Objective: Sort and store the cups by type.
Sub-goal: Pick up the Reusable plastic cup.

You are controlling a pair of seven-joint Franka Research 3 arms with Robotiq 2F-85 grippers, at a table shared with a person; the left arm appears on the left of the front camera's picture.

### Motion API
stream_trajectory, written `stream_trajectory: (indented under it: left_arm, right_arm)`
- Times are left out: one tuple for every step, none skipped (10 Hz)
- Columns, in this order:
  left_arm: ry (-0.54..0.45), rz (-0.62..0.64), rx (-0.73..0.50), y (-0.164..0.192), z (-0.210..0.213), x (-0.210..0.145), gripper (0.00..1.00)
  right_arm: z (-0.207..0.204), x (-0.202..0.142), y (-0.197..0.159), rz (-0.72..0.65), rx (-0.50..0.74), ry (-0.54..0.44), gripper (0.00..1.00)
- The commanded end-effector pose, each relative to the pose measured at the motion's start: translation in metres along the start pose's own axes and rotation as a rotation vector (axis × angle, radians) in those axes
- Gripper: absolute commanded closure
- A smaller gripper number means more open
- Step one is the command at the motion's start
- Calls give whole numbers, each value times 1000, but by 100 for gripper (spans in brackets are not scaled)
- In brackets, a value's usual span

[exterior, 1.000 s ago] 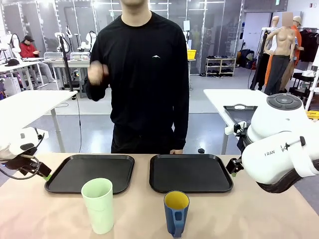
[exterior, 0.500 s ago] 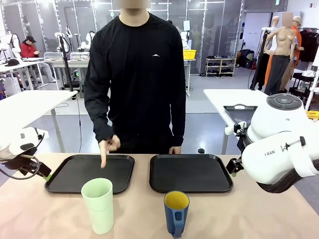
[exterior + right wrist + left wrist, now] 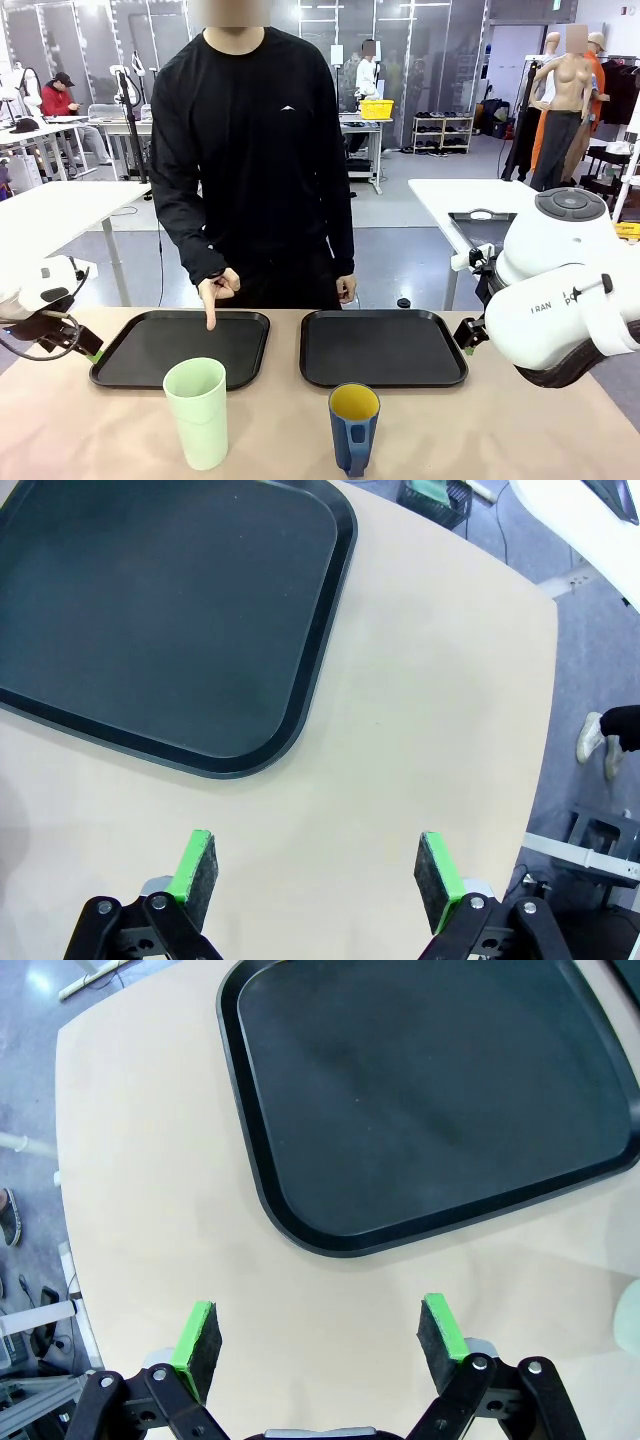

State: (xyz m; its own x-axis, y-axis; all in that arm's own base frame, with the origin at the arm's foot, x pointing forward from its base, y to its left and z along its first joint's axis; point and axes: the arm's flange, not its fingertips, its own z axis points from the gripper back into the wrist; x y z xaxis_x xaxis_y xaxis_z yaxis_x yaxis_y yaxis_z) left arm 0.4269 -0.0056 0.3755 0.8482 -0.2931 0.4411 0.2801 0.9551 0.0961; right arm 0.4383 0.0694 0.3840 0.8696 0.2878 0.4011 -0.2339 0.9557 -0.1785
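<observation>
Left gripper (image 3: 319,1333): my jaws are spread wide with nothing between the green pads. I hover over bare table (image 3: 500,430), just beside the outer edge of the left tray (image 3: 150,350).

Right gripper (image 3: 318,866): also spread wide and holding nothing. I hang over bare table beside the outer edge of the right tray (image 3: 383,347).

Mint-green tumbler (image 3: 197,410): it stands upright on the table at the near edge, just in front of the left tray, clear of its rim and of both my grippers.

Blue mug (image 3: 353,428): it stands upright at the near edge in front of the right tray, yellow inside showing and handle towards me. It is near the tumbler but not touching it.

Trays: they lie side by side with a narrow gap, and both are bare. I judge there is one for each type of cup.

Person's hand (image 3: 215,292): the forefinger points down at the far rim of the left tray. I read that as a cue for where a cup should go, though I cannot tell which cup is meant.

Task stage: nothing is stored yet, and each cup is well apart from my open jaws.

Why I sit like this: parked at the sides, I leave the middle free for the person's gesture.
</observation>
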Motion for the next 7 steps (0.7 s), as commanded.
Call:
stream_trajectory:
  left_arm:
    - [2, 3, -1, 1, 0, -1, 0]
    - [2, 3, -1, 1, 0, -1, 0]
    - [2, 3, -1, 1, 0, -1, 0]
    - [2, 3, -1, 1, 0, -1, 0]
    - [0, 0, 0, 0, 0, 0, 0]
    - [13, -28, 1, -1, -4, -4, 0]
    - [-6, -86, -12, -1, -7, -8, 0]
  right_arm:
    - [-2, 0, 0, -3, 3, 2, 0]
    - [-2, 0, 0, -3, 3, 2, 0]
    - [-2, 0, 0, -3, 3, 2, 0]
    - [-2, 0, 0, -3, 3, 2, 0]
    - [-2, 0, 0, -3, 3, 2, 0]
    - [-2, 0, 0, -3, 3, 2, 0]
    - [-2, 0, 0, -3, 3, 2, 0]
